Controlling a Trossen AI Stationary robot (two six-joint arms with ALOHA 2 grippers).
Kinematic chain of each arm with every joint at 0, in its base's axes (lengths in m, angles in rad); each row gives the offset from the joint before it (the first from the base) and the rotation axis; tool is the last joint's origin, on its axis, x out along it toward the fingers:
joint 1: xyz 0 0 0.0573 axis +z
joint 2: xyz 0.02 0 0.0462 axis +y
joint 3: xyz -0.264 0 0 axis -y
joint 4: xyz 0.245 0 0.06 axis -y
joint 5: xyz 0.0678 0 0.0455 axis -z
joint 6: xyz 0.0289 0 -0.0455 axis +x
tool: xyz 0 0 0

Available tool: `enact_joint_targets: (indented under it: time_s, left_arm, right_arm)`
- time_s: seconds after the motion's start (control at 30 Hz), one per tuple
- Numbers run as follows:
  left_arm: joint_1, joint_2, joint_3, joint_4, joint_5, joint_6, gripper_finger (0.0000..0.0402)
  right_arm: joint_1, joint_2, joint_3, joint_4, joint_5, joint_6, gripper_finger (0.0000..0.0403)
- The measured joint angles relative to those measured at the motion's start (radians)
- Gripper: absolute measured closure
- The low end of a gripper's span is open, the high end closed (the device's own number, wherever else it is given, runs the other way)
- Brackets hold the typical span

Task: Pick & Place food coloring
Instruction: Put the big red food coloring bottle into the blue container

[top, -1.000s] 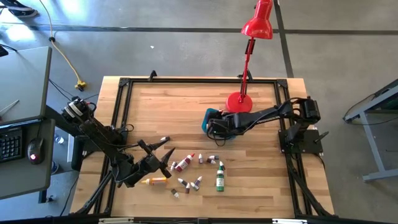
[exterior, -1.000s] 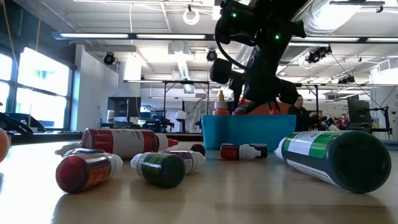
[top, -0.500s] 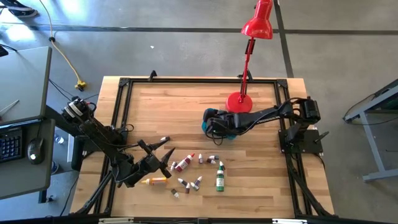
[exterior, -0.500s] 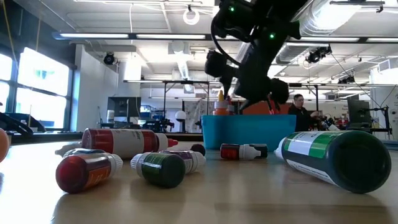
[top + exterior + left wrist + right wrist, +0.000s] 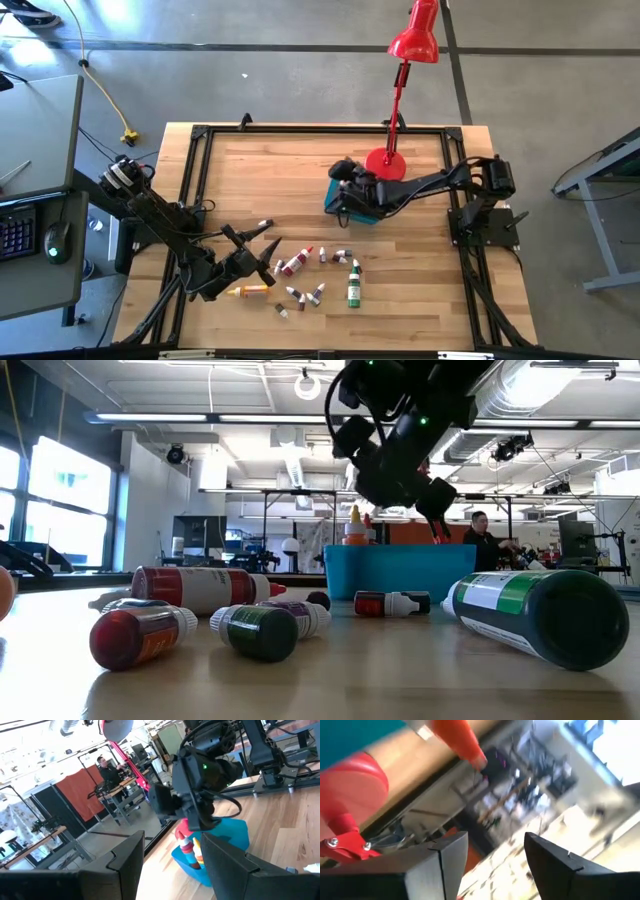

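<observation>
Bottles of food coloring [image 5: 310, 272] lie scattered on the near middle of the wooden table [image 5: 290, 170], most of them on their sides: a large green one [image 5: 353, 284] at the right of the group, a red one [image 5: 294, 263] near its middle, an orange-yellow one [image 5: 248, 290] at its left, and several tiny pale ones between them. In the low view the green bottle [image 5: 535, 612] lies closest on the right, with the red bottle [image 5: 200, 587] and smaller ones further left. Farther back, right of centre, stands a teal tub [image 5: 345, 205]; an orange-capped bottle [image 5: 355, 527] stands upright inside it, its pointed tip rising above the rim.

Over the far edge of that tub hangs the right gripper [image 5: 345, 172], tilted upward, its fingers apart and holding nothing; the right wrist view looks past those spread fingers [image 5: 440, 860] at the base of the red lamp [image 5: 384, 163], just beside the tub. The left gripper [image 5: 268, 250] hovers at the near left of the table, close to the left end of the scattered bottles, its fingers spread and empty.
</observation>
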State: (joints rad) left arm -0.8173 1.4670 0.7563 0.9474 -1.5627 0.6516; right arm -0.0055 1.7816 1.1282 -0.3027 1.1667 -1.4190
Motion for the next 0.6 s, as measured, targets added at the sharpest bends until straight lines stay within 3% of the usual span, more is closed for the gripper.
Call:
enact_joint_targets:
  time_s: [0.17, 0.37, 0.47, 0.6]
  left_arm:
    - [0.000, 0.000, 0.000, 0.000, 0.000, -0.001, 0.0213]
    - [0.000, 0.000, 0.000, 0.000, 0.000, -0.001, 0.0213]
    - [0.000, 0.000, 0.000, 0.000, -0.001, -0.001, 0.0213]
    - [0.000, 0.000, 0.000, 0.000, -0.001, -0.002, 0.0213]
  right_arm:
    - [0.006, -0.042, 0.000, -0.038, 0.089, 0.163, 0.0225]
    - [0.061, -0.158, 0.000, -0.096, 0.092, 0.400, 0.0239]
    - [0.108, -0.238, 0.000, -0.172, -0.011, 0.680, 0.0243]
    - [0.169, -0.338, 0.000, -0.290, -0.398, 1.133, 0.0244]
